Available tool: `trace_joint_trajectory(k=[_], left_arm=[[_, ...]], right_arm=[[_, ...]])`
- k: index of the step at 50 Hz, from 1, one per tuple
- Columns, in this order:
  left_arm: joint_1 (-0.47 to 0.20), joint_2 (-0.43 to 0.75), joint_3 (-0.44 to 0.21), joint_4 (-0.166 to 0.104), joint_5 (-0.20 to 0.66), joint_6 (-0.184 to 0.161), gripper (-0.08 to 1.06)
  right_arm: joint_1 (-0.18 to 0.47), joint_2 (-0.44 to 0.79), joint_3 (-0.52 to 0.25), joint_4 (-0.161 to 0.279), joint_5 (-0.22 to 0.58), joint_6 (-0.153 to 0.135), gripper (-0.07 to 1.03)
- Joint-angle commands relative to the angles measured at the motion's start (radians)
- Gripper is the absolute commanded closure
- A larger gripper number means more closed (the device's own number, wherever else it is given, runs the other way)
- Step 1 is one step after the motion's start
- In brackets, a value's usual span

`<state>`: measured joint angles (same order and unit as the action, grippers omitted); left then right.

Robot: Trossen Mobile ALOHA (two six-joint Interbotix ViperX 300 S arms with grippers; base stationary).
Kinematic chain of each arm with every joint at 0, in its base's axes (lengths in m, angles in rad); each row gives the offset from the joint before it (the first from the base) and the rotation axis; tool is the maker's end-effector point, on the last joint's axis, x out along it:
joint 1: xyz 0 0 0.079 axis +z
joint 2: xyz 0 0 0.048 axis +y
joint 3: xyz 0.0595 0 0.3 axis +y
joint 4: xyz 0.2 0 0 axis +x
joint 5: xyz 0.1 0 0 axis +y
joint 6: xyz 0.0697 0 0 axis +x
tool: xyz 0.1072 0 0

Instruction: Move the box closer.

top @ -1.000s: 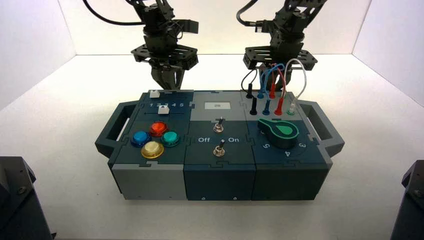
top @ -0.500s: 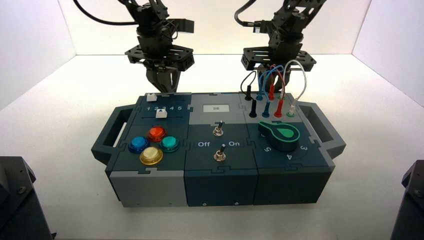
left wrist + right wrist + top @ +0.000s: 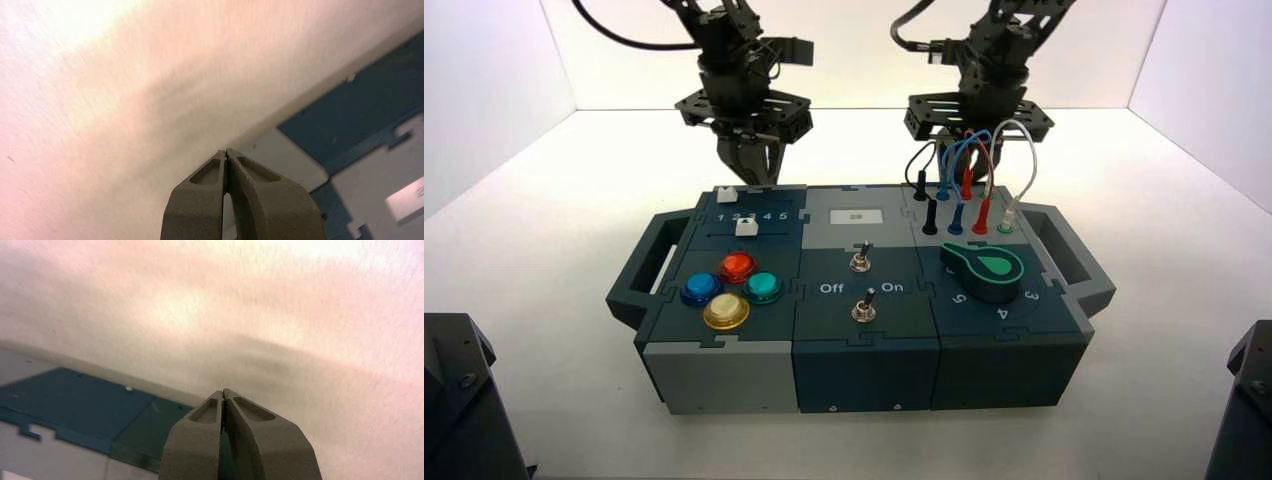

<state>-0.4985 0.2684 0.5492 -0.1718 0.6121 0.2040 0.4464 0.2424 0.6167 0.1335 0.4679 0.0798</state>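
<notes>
The box (image 3: pixel 864 375), wide and dark blue-grey with side handles, stands across the middle of the white table. My left gripper (image 3: pixel 749 176) hangs shut just behind its back edge, behind the white sliders. In the left wrist view this gripper (image 3: pixel 226 152) points down beside the box's back wall (image 3: pixel 360 110) with nothing between its fingers. Behind the box's back right part my right gripper (image 3: pixel 964 160) is also shut, its tips partly hidden by the plugged wires (image 3: pixel 984 170). In the right wrist view that gripper (image 3: pixel 222 392) is empty beside the box (image 3: pixel 75 400).
On the box's top are coloured buttons (image 3: pixel 724 285), two toggle switches (image 3: pixel 861 282) by Off/On lettering and a green dial (image 3: pixel 984 268). White walls close the table at the back and sides. Dark arm bases (image 3: pixel 454 400) (image 3: pixel 1244 400) stand at the near corners.
Over the last second the box has slid towards the near edge and a little to the left. Both grippers stay shut behind it; since half a second ago hardly anything has moved.
</notes>
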Motion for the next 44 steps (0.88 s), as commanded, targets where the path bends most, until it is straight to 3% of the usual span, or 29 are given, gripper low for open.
trace_joint_trajectory(k=[1, 9, 20, 37, 44], left_arm=[[0.012, -0.035, -0.072, 0.003, -0.002, 0.006, 1.00], [0.054, -0.110, -0.123, 0.003, 0.002, 0.005, 1.01], [0.075, -0.245, -0.120, 0.003, -0.005, 0.000, 1.00], [0.075, -0.411, -0.006, -0.006, -0.060, -0.037, 1.01], [0.075, -0.436, 0.025, -0.006, -0.087, -0.037, 1.00]], right_arm=[[0.009, -0.054, -0.048, -0.020, -0.006, -0.003, 0.98], [0.009, -0.127, -0.058, -0.058, -0.005, -0.005, 0.98], [0.011, -0.275, -0.026, -0.077, 0.005, -0.005, 0.98], [0.018, -0.436, 0.071, -0.078, 0.020, -0.017, 0.98], [0.018, -0.462, 0.086, -0.078, 0.020, -0.017, 0.98]])
